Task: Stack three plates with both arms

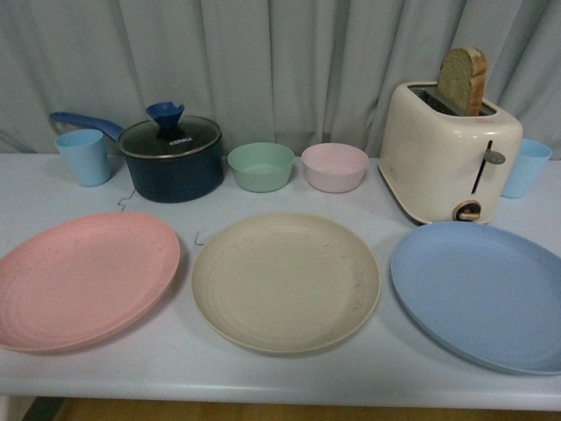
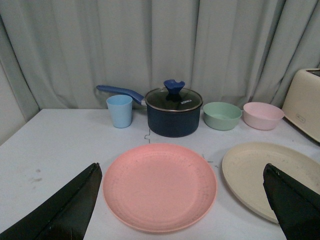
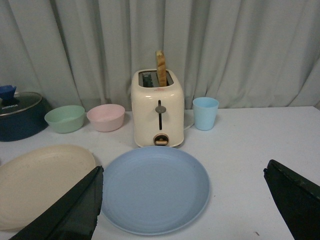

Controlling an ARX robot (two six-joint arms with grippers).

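Observation:
Three plates lie side by side on the white table: the pink plate (image 1: 83, 279) at the left, the beige plate (image 1: 286, 281) in the middle, the blue plate (image 1: 484, 294) at the right. No arm shows in the front view. My left gripper (image 2: 182, 192) is open and empty, held back from and above the pink plate (image 2: 160, 186), with the beige plate (image 2: 265, 172) beside it. My right gripper (image 3: 182, 192) is open and empty, held back from the blue plate (image 3: 155, 189), with the beige plate (image 3: 42, 175) at the side.
At the back stand a light blue cup (image 1: 84, 156), a dark blue lidded pot (image 1: 171, 158), a green bowl (image 1: 260, 166), a pink bowl (image 1: 335, 167), a cream toaster (image 1: 447, 158) holding a bread slice, and another blue cup (image 1: 528, 167). The table's front edge (image 1: 280, 399) is near.

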